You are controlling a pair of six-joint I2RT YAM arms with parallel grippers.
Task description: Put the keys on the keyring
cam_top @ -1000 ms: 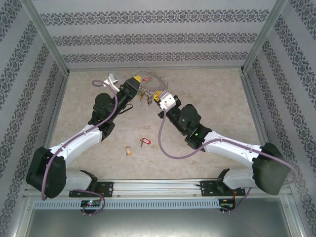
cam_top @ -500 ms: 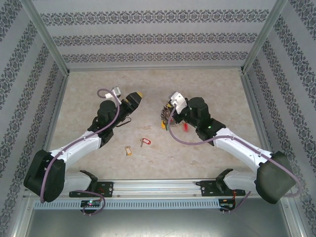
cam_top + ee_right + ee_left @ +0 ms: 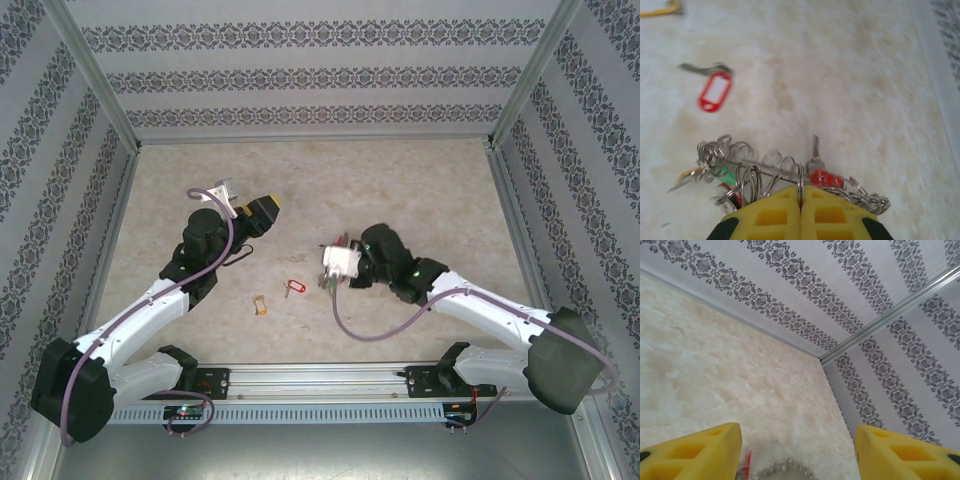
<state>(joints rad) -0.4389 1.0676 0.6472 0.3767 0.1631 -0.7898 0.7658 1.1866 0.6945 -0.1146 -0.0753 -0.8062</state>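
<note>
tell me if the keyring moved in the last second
Yes. Clamped in the right gripper, the keyring came from the table's far side toward the near edge, ending close to the red-tagged key.

keyring (image 3: 771, 172): metal ring crowded with silvery keys and split rings, with red and green tags. It's clamped edge-on between the right gripper (image 3: 801, 199) fingers, mid-table. red-tagged key (image 3: 293, 287) lies flat on the table just left of it. tan-tagged key (image 3: 260, 304) sits further left and slightly nearer. Both are loose.
</note>
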